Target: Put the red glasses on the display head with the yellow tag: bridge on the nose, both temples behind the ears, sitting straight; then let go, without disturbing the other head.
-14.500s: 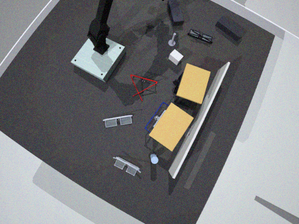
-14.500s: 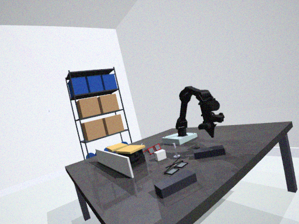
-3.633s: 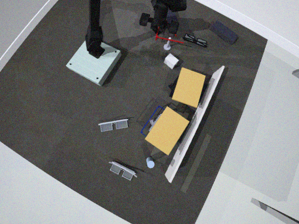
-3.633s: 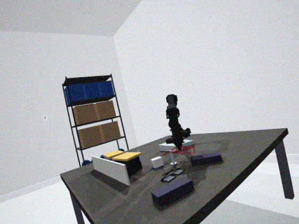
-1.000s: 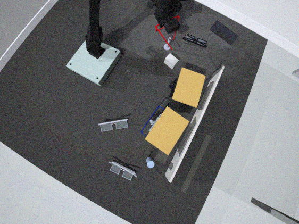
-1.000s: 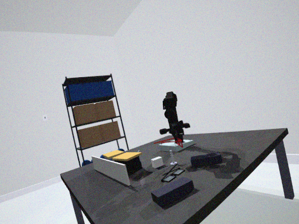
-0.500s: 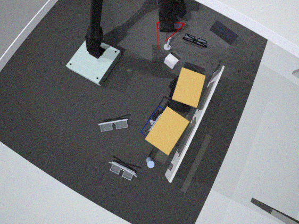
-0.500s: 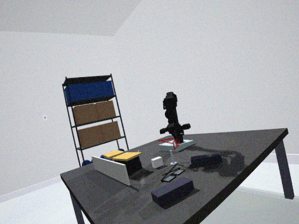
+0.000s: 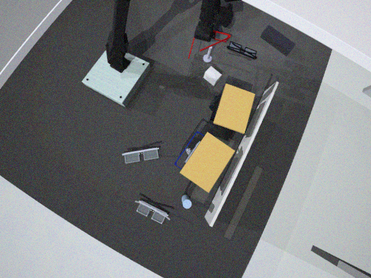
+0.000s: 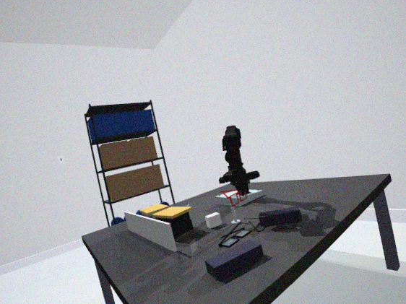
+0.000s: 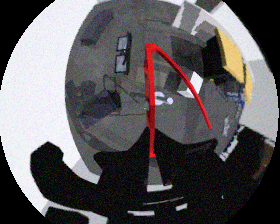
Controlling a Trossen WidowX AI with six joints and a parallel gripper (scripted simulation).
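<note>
My gripper is shut on the red glasses and holds them in the air above a small white stand. Their two temples spread away from the fingers. Two display blocks with yellow tops stand to the side along a white board. A blue frame lies beside the nearer block. I cannot tell which block bears the yellow tag.
Black glasses and a white cube lie near the stand. Two grey glasses, a pale blue cylinder and dark cases lie on the table. The arm's base is at the left.
</note>
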